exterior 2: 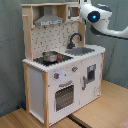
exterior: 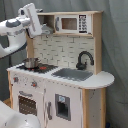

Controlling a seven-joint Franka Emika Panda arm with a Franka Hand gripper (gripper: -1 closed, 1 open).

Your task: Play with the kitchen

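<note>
The kitchen (exterior: 65, 87) is a white and light-wood toy with a tile-patterned back, a grey hood (exterior 2: 48, 20), a black faucet (exterior: 84, 59), a sink (exterior: 73, 74), a stovetop (exterior 2: 55, 60) carrying a small metal pot (exterior: 31, 63), knobs (exterior 2: 56, 76) and an oven door (exterior 2: 65, 96). My gripper (exterior: 33, 21) hangs high at the first exterior view's left, beside the kitchen's upper corner near the hood and well above the pot. In the second exterior view only my arm's wrist (exterior 2: 93, 15) with a blue light shows, at the top right.
A toy microwave (exterior: 73, 23) sits on the upper shelf. A grey curtain (exterior 2: 10, 55) hangs behind the kitchen. The kitchen stands on a wooden floor (exterior 2: 100, 112). A white rounded robot part (exterior: 15, 119) fills the first exterior view's lower left corner.
</note>
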